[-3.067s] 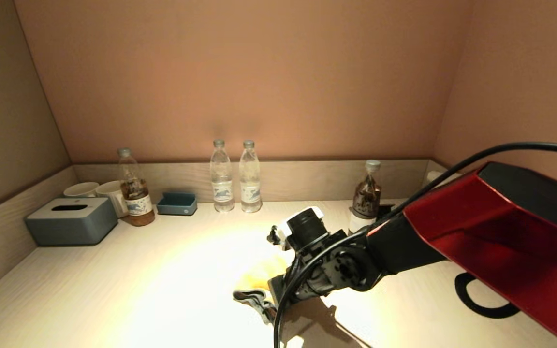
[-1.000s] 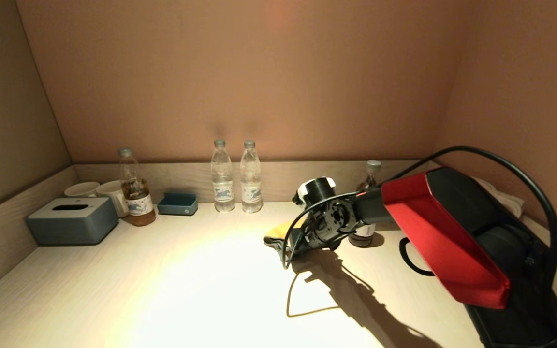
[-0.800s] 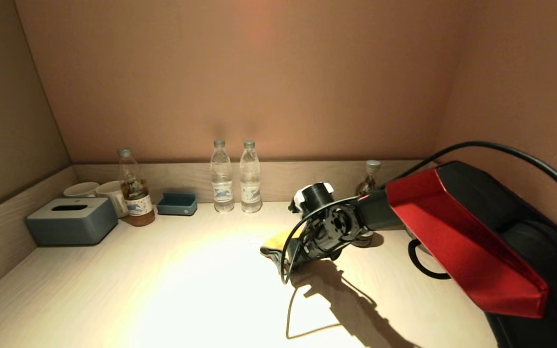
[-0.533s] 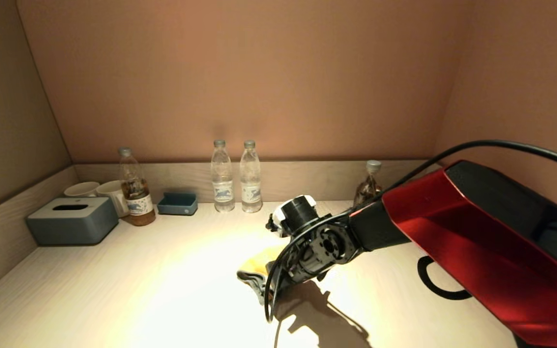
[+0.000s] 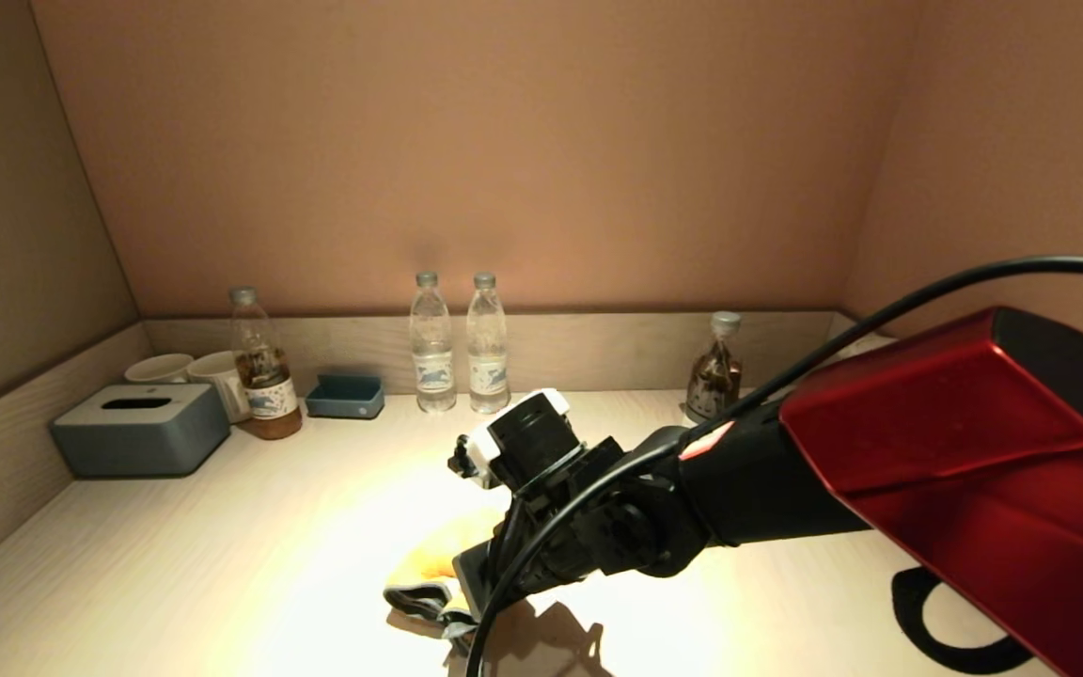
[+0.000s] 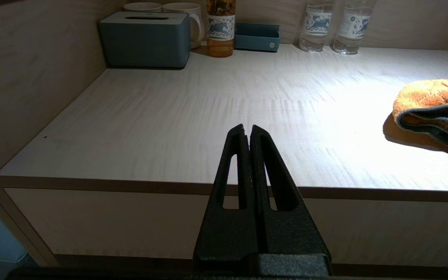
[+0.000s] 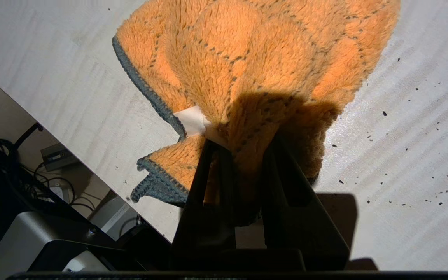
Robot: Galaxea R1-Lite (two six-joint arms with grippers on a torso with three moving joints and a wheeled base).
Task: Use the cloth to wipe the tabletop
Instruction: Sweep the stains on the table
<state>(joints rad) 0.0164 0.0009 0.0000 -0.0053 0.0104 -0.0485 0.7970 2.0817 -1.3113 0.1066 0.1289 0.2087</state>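
The pale wood-grain tabletop (image 5: 250, 555) fills the head view. The yellow-orange cloth (image 5: 429, 562) with grey-blue edging lies bunched on it near the front edge. My right gripper (image 7: 243, 142) is shut on a fold of the cloth (image 7: 247, 66) beside its white label (image 7: 191, 118) and holds it slightly raised over the tabletop (image 7: 403, 136). In the head view the right gripper (image 5: 471, 588) is mostly hidden by its wrist. My left gripper (image 6: 248, 130) is shut and empty, held off the table's front left edge; the cloth (image 6: 434, 103) shows far off to its side.
Along the back rim stand a grey-blue tissue box (image 5: 139, 429), two white mugs (image 5: 194, 374), a tea bottle (image 5: 262, 376), a small blue tray (image 5: 344, 396), two water bottles (image 5: 457, 343) and another tea bottle (image 5: 714, 369). Dark specks (image 7: 414, 128) lie on the tabletop.
My right gripper has dragged the cloth from the middle of the table forward and to the left, towards the table's front edge.
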